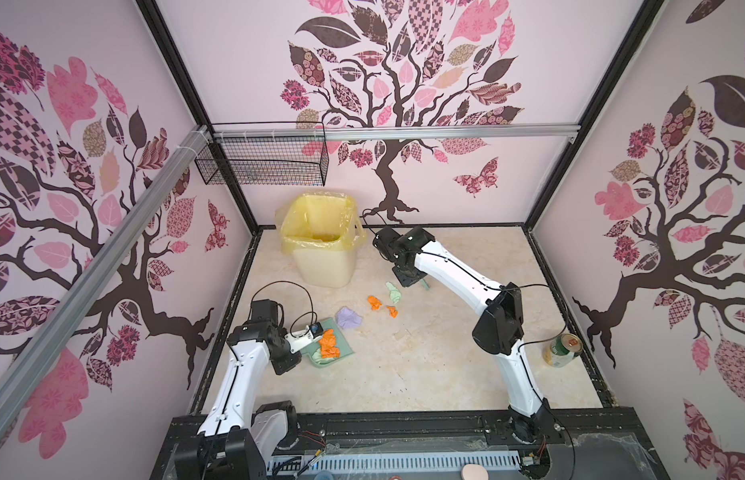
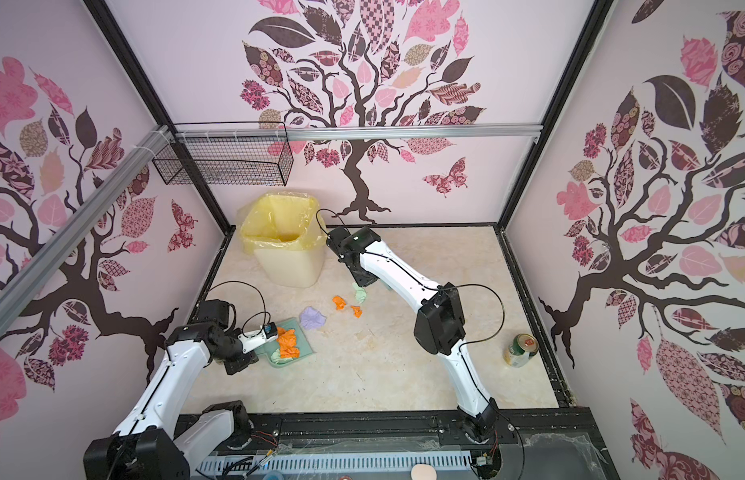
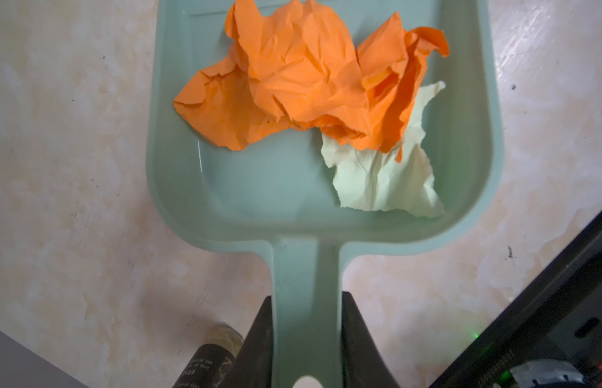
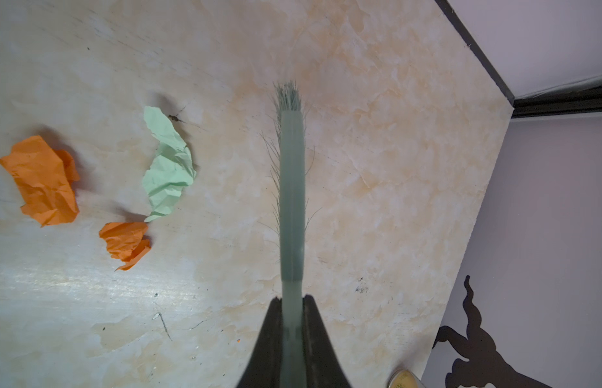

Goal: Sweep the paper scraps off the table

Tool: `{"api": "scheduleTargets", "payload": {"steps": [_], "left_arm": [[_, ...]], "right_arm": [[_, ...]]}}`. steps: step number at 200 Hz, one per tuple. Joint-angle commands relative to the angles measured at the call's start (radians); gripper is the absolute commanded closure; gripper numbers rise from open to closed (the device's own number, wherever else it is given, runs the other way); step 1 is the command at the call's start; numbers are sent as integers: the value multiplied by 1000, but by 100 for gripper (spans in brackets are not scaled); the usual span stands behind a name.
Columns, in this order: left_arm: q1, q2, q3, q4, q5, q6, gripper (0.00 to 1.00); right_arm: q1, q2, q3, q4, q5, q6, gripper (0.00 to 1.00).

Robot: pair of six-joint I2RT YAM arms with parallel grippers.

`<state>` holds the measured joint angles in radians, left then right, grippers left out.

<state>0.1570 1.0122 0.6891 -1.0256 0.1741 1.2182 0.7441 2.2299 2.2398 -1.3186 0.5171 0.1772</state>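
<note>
Nearest the left wrist camera, the left gripper [image 3: 306, 302] held the teal pan [image 3: 259, 188] by its handle, jaws narrow and pressed against both sides of it. Crumpled orange paper [image 3: 303, 77] lay in the pan, partly over a pale green scrap [image 3: 380, 181] that sat close to the pan's back wall.

In both top views the pan was at the left of the table [image 1: 425, 365], its open lip turned toward the middle. A lilac scrap [image 1: 348, 318] lay on the table just beside that lip; whether the two touched could not be told.

The right gripper [image 4: 292, 299] was clamped tight on the brush [image 4: 292, 188], whose handle ran straight out from between the jaws, bristles [image 4: 288, 94] on the side facing the table. Whether they touched the surface could not be told.

Three more pieces lay on the table to one side of the brush, apart from it. A green scrap [image 4: 168, 164] was closest, with a small orange scrap [image 4: 126, 242] at its tip, touching or nearly so. A big orange scrap [image 4: 44, 181] lay farthest.

In both top views these three lay mid-table, between the lilac scrap and the right gripper. Behind them at the rear left stood the bin [image 1: 321, 245], lined with a yellow bag [image 1: 317, 208]. A can [image 1: 564, 349] stood near the right edge, well apart from the rest.
</note>
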Motion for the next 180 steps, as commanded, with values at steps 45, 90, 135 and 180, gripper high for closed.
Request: {"api": "scheduleTargets", "payload": {"steps": [45, 90, 135, 180], "left_arm": [[49, 9, 50, -26, 37, 71, 100], [103, 69, 24, 17, 44, 113, 100], [109, 159, 26, 98, 40, 124, 100], [110, 280, 92, 138, 59, 125, 100]], "right_arm": [[-10, 74, 42, 19, 22, -33, 100], [-14, 100, 52, 27, 27, -41, 100], [-13, 138, 87, 28, -28, -41, 100], [18, 146, 78, 15, -70, -34, 100]]}}
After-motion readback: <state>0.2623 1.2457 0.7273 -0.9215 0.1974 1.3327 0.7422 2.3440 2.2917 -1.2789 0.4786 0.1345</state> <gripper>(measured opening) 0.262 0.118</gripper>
